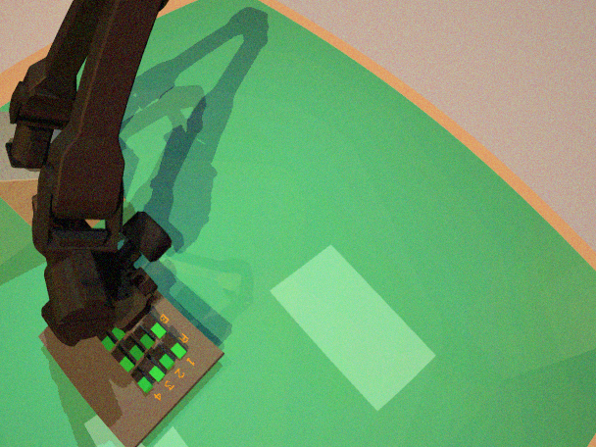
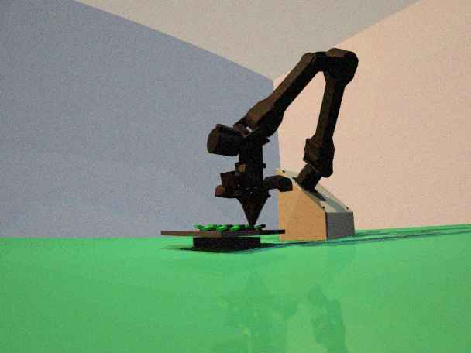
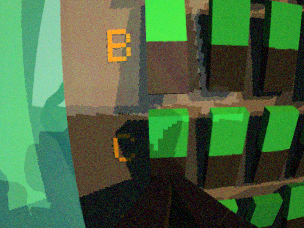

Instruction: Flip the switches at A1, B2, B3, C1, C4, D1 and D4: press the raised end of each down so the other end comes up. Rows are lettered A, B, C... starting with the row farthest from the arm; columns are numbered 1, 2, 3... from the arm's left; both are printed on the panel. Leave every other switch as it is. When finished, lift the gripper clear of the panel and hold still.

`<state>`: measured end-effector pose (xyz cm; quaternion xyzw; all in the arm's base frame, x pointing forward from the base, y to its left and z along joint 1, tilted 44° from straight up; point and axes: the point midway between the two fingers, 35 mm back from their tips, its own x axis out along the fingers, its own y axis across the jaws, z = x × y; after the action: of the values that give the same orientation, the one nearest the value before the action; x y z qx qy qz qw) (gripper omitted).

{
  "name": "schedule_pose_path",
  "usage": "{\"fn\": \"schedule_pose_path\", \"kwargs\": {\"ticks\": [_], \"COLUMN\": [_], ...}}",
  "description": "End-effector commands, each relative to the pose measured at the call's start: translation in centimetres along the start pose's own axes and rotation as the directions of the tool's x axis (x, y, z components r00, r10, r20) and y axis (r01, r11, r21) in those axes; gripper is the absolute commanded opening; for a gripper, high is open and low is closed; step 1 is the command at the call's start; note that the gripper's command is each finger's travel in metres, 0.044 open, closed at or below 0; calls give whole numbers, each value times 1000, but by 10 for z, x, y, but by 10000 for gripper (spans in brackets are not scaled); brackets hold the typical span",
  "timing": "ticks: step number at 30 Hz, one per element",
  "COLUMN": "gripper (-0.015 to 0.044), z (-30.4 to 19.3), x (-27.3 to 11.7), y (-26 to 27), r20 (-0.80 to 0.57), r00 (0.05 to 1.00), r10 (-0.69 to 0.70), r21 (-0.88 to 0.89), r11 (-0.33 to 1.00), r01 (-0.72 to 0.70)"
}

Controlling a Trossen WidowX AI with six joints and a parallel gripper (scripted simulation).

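Note:
The switch panel [image 1: 206, 357] [image 2: 178, 233] [image 3: 90, 60] carries rows of green-and-dark rocker switches. My gripper [image 2: 252, 224] [image 3: 168, 184] is shut and empty, pointing straight down. Its tip is at the dark near half of switch C1 [image 3: 168, 132], touching or just above it. B1 [image 1: 158, 329] [image 3: 166, 20], B2 [image 1: 147, 341] [image 3: 230, 22] and B3 [image 1: 136, 352] [image 3: 285, 25] show beyond it. A1 [image 1: 178, 350] shows in the top view, as does C4 [image 1: 108, 343] beside the arm. D1 is hidden behind the gripper. The switches' exact tilts are hard to tell.
C2 [image 3: 228, 131] and C3 [image 3: 280, 129] stand beside C1. Parts of row D show at the wrist view's lower right. In the top view the arm [image 1: 93, 186] covers the panel's near part. The arm's base [image 2: 304, 221] stands behind the panel in the exterior view.

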<state>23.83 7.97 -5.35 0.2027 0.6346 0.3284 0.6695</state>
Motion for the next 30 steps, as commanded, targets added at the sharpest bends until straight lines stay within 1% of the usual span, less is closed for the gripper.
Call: {"fn": "schedule_pose_path", "kwargs": {"ticks": [1,4,11,15,18,23,24,27,30], "gripper": [0,0,0,0,0,0,0,0,0], "z": [4,4,4,17,22,23,23,23,23], "x": [-29,-60,-62,-64,-63,-63,-60,-30,-28], "y": [-3,-1,-2,-38,-64,-66,-66,-66,-66], "r20": [-5,-17,-18,-17,-17,-17,-19,-40,-42], "r00": [1000,1000,1000,1000,1000,1000,1000,999,999], "r10": [-9,-4,-4,-7,-8,-7,-7,-6,-6], "r21": [-6,-4,-4,-5,-6,-6,-6,-6,-6], "r11": [1000,1000,1000,1000,1000,1000,1000,1000,1000], "r01": [9,4,4,7,7,7,7,6,6]}}
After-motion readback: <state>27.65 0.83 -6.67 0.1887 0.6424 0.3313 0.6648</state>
